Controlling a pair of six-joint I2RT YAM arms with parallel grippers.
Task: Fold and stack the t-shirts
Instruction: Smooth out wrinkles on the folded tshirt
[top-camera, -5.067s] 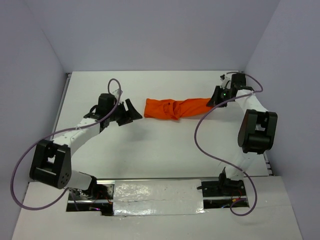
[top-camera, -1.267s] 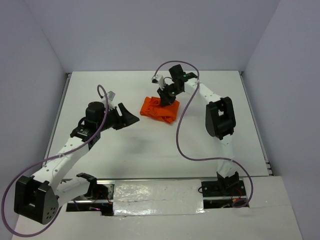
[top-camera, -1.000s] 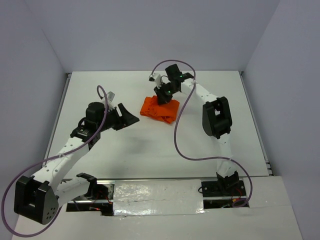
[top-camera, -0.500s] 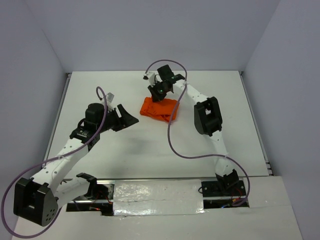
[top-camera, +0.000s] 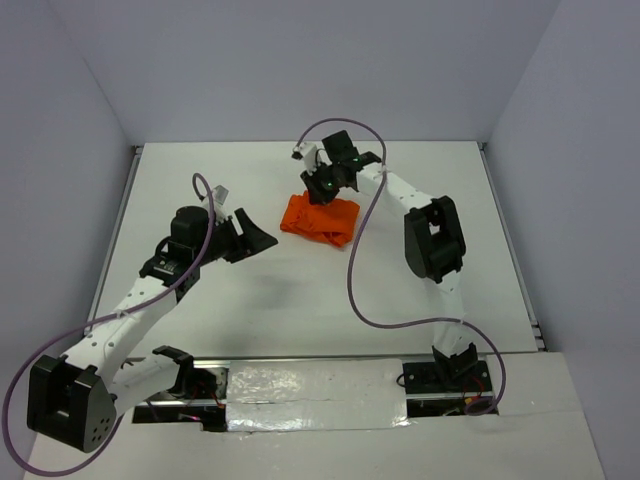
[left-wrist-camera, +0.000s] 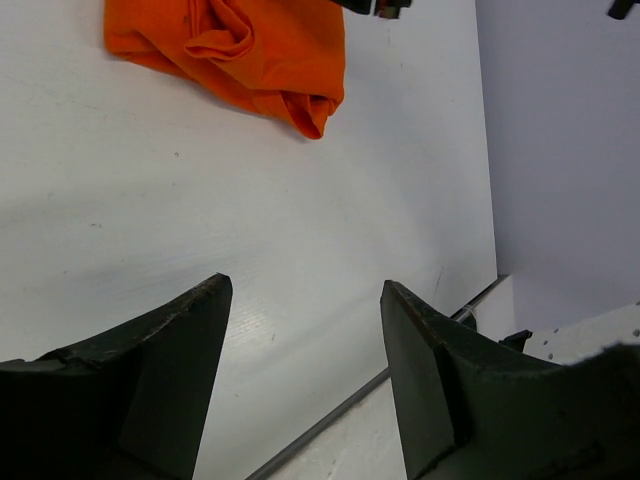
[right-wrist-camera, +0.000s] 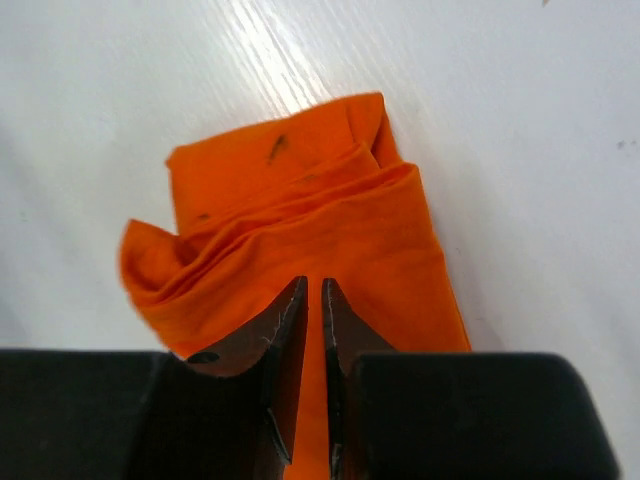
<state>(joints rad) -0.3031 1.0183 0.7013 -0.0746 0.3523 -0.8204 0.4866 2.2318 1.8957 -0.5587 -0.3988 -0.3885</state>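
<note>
The orange t-shirt (top-camera: 320, 220) lies bunched in a small folded bundle on the white table, near the middle, slightly towards the back. My right gripper (top-camera: 318, 190) hovers over its far edge with the jaws closed to a thin slit. In the right wrist view the gripper (right-wrist-camera: 311, 282) is above the layered cloth (right-wrist-camera: 300, 200) and no cloth shows pinched between the tips. My left gripper (top-camera: 262, 232) is wide open and empty, left of the shirt and apart from it. In the left wrist view the left gripper (left-wrist-camera: 300, 285) sits low, with the shirt (left-wrist-camera: 240, 50) at the top.
The white table (top-camera: 250, 290) is walled by grey panels at the back and sides. A taped strip (top-camera: 310, 395) and the arm bases run along the near edge. The right arm's purple cable (top-camera: 355, 270) loops over the table right of the shirt.
Five seconds ago the shirt lay stretched out with my right gripper at its right end. It is now folded into a bundle. In the last second my right gripper shifted slightly over the bundle's far edge.
</note>
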